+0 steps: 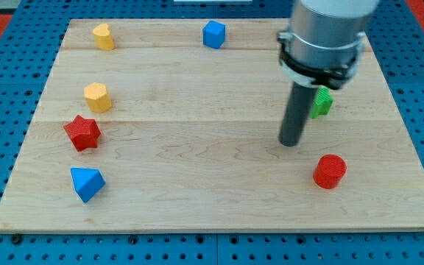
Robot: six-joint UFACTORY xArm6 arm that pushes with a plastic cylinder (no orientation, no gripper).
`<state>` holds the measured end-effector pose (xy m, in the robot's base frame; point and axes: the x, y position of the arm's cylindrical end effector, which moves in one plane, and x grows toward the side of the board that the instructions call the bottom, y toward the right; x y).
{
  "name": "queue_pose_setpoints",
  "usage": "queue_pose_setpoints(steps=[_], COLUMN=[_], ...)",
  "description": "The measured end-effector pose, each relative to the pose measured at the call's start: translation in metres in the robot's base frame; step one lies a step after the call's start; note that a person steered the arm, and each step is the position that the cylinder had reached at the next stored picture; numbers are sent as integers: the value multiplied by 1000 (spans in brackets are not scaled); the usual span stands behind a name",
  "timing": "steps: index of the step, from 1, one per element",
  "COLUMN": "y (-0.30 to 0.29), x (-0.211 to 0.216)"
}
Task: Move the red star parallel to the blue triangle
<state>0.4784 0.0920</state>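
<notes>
On the wooden tabletop [197, 184], far at the view's left, the red star-shaped plastic block [82, 133] lies at about eleven o'clock from the blue triangular block [87, 183], near but apart. Two yellow blocks [98, 96] [103, 35] sit at twelve o'clock of it. I judge the star light, rigid and quick to spin; I'd press a flat notch, not a point. No containers here. I carry no pincer, so nothing is grasped; my tip [291, 143] is moving, well apart at the star's three o'clock, near the green block [321, 102].
</notes>
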Motion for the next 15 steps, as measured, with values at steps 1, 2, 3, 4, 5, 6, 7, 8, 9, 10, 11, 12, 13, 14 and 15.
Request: queue_pose_setpoints(steps=[1, 2, 3, 4, 5, 6, 7, 8, 9, 10, 11, 12, 13, 14, 15], y=[-94, -202, -248, -257, -323, -333, -341, -229, -153, -124, -120, -120, -117, -117, -165], x=[-40, -37, -33, -47, -51, -57, -16, -7, -4, 30, 24, 10, 9, 12, 36])
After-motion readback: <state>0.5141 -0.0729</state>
